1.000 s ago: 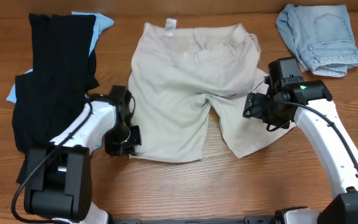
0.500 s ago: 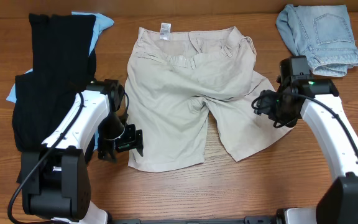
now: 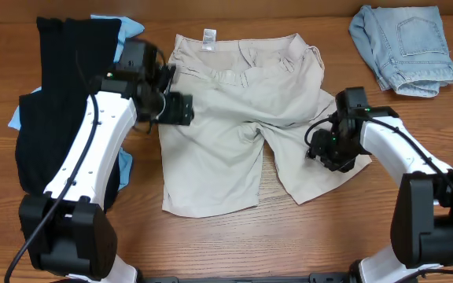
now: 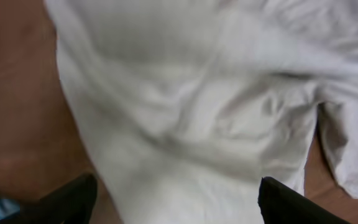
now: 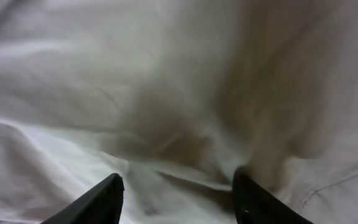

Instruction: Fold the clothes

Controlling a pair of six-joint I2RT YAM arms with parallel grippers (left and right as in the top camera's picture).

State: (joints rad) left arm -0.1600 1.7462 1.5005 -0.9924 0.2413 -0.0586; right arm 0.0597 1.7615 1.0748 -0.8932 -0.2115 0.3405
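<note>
- The left pincer (image 3: 178, 110) hovers over the waist-side edge of the beige khaki shorts (image 3: 234, 118), its fingers (image 4: 73, 200) wide apart and holding nothing.
- In the left wrist view, pale cloth fills the space ahead of and between those fingers, and bare wooden counter (image 3: 289, 236) shows off to one side.
- The right pincer (image 3: 329, 153) sits low on the other leg of the shorts, near the middle of its width.
- In the right wrist view, its fingertips (image 5: 98, 199) stand apart and press into the fabric. A low crease runs between them, and they are not closed on it.
- The shorts lie spread flat on the counter between the two pincers. The waistband lies on the far side of both, and the white waist label (image 3: 208, 34) faces up there.
- The black garment (image 3: 65, 102) lies just beyond the left pincer, on the side away from the shorts, with the light-blue garment (image 3: 128, 27) peeking out from under it.
- The light-wash denim shorts (image 3: 403, 47) lie bunched well apart from the right pincer, at the far corner of the counter.
</note>
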